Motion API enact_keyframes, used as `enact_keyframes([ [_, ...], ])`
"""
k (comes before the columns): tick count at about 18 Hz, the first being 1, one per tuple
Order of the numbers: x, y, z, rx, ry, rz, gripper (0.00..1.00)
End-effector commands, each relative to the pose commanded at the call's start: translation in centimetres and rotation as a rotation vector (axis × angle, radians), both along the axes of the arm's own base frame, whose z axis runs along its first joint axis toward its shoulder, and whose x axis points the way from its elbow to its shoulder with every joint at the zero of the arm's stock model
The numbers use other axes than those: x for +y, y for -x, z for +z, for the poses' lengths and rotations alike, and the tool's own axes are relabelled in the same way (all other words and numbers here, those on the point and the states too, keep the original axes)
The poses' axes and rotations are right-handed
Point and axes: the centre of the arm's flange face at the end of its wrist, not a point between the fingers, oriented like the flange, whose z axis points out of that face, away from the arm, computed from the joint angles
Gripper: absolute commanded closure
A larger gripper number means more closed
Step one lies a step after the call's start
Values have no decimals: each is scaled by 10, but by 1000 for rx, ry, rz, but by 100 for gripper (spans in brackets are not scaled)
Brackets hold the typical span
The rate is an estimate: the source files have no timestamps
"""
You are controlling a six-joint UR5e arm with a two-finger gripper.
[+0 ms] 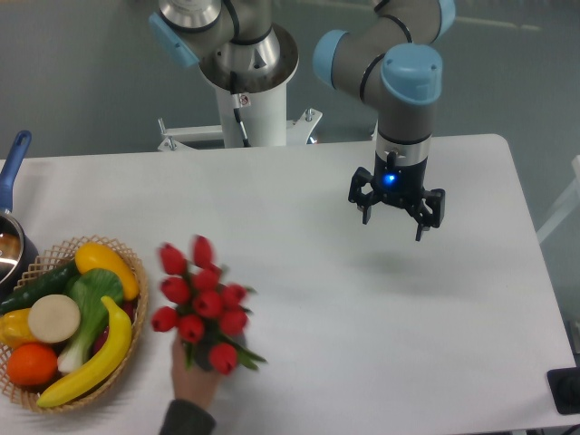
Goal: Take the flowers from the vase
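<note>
A: Entry, fixed camera. Starting with the biggest thing: what are you seeing on the white table (299, 227)?

B: You are looking at a table carrying three groups. The arm (385, 54) is reaching in from the top and hanging over the right half, well apart from everything else.

A: And the tool?

B: The gripper (397, 210) is pointing straight down above bare tabletop, with a blue light glowing on its wrist. Its fingers are standing spread, released, and nothing is sitting between them.

A: Next in size?

B: The woven basket (136, 299) is sitting at the left edge, holding a banana, an orange, a yellow pepper, a cucumber and other fruit and vegetables. Beyond it, a pot with a blue handle (18, 149) is poking in at the far left.

A: Where are you finding the flowers?

B: The flowers (201, 304) are standing just right of the basket, near the front edge, their red buds spreading wide. The vase (205, 355) is showing only as a dark patch under the blooms; you cannot make out its ribs. A person's hand (192, 381) is coming up from the bottom edge and touching the base of the bunch, apparently gripping the vase.
</note>
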Motion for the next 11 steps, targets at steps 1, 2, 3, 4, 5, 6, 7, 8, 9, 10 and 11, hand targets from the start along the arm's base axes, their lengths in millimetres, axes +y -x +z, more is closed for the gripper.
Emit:
enact_keyframes([
  [1,0,0,0,0,0,1,0],
  [2,0,-1,0,0,0,1,0],
  [3,1,-2,0,0,0,-2,0],
  [4,6,-5,0,0,-2,-11,0],
  [5,10,-8,0,-3,-6,-12,0],
  [6,11,-9,-1,-6,-10,-9,0],
  [7,14,-11,-1,-9,-20,-4,0],
  [8,20,-15,-1,-11,-37,-12,0],
  [9,25,-17,0,-15,-65,-24,0],
  [10,28,-18,2,-24,-99,-32,0],
  [11,32,-21,5,-32,-136,-44,0],
])
